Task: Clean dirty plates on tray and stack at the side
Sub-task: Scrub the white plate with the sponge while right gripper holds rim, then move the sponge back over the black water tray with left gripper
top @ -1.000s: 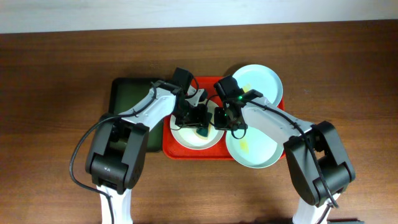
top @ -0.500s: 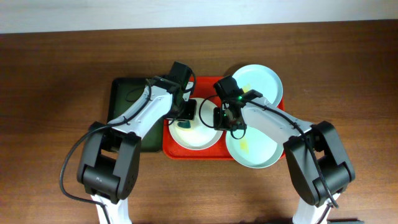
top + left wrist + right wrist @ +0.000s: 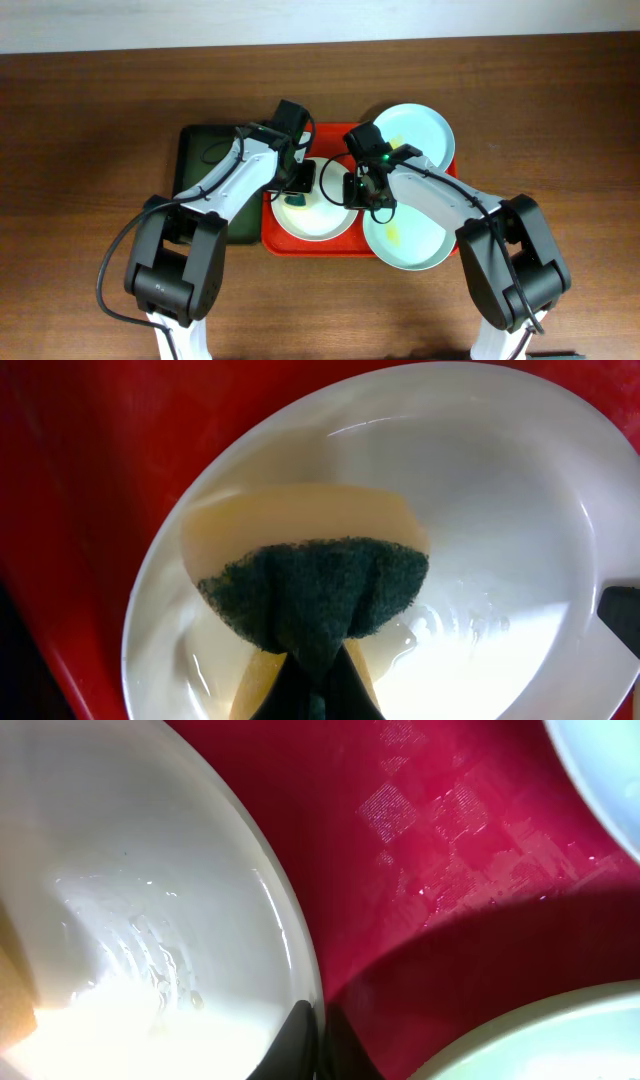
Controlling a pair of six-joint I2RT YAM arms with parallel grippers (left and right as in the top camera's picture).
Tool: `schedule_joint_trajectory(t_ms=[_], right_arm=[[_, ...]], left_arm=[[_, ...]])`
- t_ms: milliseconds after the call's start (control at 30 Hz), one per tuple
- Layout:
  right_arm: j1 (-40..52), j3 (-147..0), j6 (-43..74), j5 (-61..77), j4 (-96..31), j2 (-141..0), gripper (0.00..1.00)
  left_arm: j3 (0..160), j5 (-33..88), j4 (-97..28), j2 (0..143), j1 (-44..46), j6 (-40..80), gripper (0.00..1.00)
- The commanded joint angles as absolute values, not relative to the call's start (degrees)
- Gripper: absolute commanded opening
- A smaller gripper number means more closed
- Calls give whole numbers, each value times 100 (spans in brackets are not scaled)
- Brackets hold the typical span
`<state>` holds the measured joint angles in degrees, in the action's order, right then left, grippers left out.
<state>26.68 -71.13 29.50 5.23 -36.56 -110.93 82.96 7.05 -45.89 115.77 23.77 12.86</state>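
Observation:
The white plate [image 3: 322, 218] lies on the red tray [image 3: 270, 240], and its inside is wet. My left gripper [image 3: 298, 190] is shut on a sponge [image 3: 312, 588] with a dark green scouring face and a yellow body, pressed on the plate's left part [image 3: 480, 510]. My right gripper [image 3: 353, 190] is shut on the white plate's right rim [image 3: 300, 960]. The mint green plate [image 3: 405, 240] with a yellow smear lies at the tray's front right. The pale blue plate [image 3: 420, 128] lies at the back right.
A smaller dark green tray [image 3: 205, 160] sits left of the red tray, under my left arm. Brown wooden table [image 3: 90, 110] surrounds both trays. In the right wrist view the red tray floor [image 3: 450, 840] shows between the plates.
My left gripper has dragged the sponge leftwards across the white plate during the first half second, then held still. My right gripper has kept its hold on the rim.

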Motion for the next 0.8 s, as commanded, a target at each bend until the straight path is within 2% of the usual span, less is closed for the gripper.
schedule_joint_trajectory(t_ms=[0,233,333,433,467,600,767], right_arm=[[2738,-7028,2897,554,-3662,-11041,4],[2738,-7028,2897,552,-3660,-11041,4],[2738,-7028,2897,552,-3660,-11041,4],[2738,-7028,2897,554,-3664,-11041,4],[2738,-7028,2897,554,-3667,-11041,4],[2738,-7028,2897,552,-3688,-11041,4],[2738,-7028,2897,552,-3677,-11041,5]], left_arm=[[8322,788,-4600,11668,2388,1216,0],[8252,1072,-4563,12132,2392,1326,0],[8265,2244,-4495,12175,2394,1310,0],[8549,3754,-4460,12119,2270,801,0],[8628,3774,-4512,12086,2222,801,0],[8925,2853,-4877,11734,2036,805,0],[9113,919,-5524,10934,1782,803,0]])
